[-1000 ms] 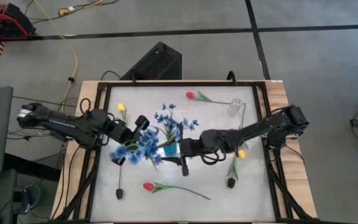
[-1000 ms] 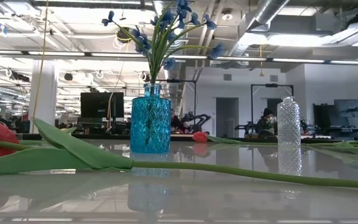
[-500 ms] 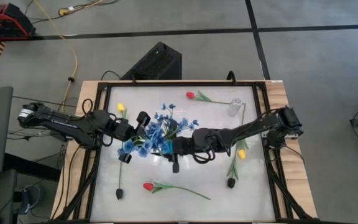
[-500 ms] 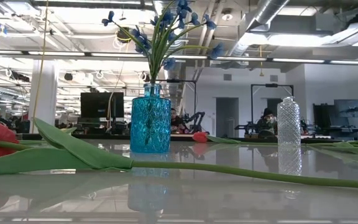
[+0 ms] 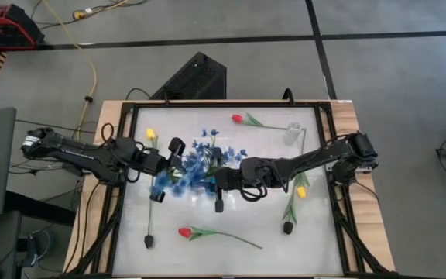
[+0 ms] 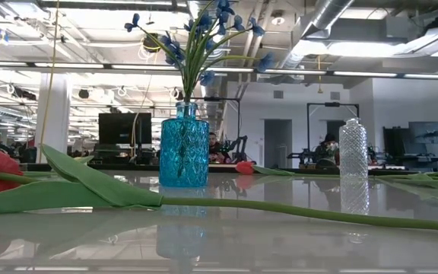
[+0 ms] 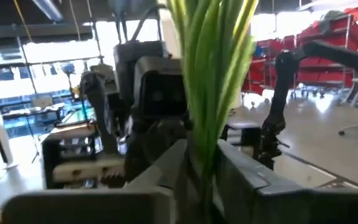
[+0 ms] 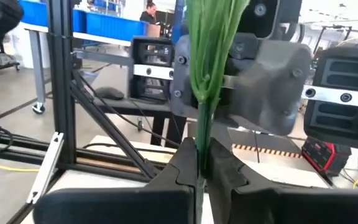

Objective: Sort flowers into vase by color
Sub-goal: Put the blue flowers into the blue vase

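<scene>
My left gripper point(image 7: 197, 186) is opening to let go of, and my right gripper point(image 8: 199, 168) pinches, the thin, bendy green stems of 1 light blue spray point(image 5: 178, 180) near the table's middle, by the blue vase point(image 6: 183, 152).

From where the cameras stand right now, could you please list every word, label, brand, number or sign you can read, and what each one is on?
None can be read in any view.
The blue vase and the clear vase carry only a cut pattern, no label.
White strips on the black boxes in the right wrist view are blurred.
The monitors in the room behind show nothing legible.
</scene>
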Action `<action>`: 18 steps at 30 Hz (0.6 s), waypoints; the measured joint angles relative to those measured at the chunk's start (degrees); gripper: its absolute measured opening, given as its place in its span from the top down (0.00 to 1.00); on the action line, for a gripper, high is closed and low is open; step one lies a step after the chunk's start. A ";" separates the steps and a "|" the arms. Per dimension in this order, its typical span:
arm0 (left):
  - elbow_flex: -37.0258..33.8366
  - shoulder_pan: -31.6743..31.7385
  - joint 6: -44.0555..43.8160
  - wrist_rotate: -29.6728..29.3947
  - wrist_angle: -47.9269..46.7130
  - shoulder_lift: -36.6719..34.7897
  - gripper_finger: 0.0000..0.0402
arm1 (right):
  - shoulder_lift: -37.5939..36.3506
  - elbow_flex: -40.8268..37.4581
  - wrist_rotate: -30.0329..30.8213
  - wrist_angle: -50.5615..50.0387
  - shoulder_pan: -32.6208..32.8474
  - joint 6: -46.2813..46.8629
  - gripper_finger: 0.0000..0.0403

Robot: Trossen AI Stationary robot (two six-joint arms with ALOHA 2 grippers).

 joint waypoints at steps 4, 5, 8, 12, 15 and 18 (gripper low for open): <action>0.00 0.85 -0.04 -0.30 -5.18 -4.09 0.70 | -3.23 -0.02 -0.24 -3.34 0.82 1.01 0.90; 0.00 1.19 -0.04 -0.48 -6.61 -5.56 0.67 | -4.27 -0.02 -0.24 -4.68 1.09 1.01 0.90; 0.04 2.47 1.55 -0.73 -13.77 -10.58 0.63 | -7.24 -0.04 -0.24 -8.60 2.41 0.61 0.90; 0.04 4.31 3.35 -9.74 -24.96 -16.95 0.62 | -10.39 -2.68 -0.22 -8.89 5.49 -1.48 0.90; -0.03 5.63 3.83 -21.85 -33.42 -19.77 0.61 | -11.32 -6.28 -0.45 -8.73 8.61 -2.12 0.90; -2.69 7.06 2.82 -30.79 -35.94 -20.63 0.61 | -11.02 -10.53 -0.48 -6.97 11.49 -2.28 0.90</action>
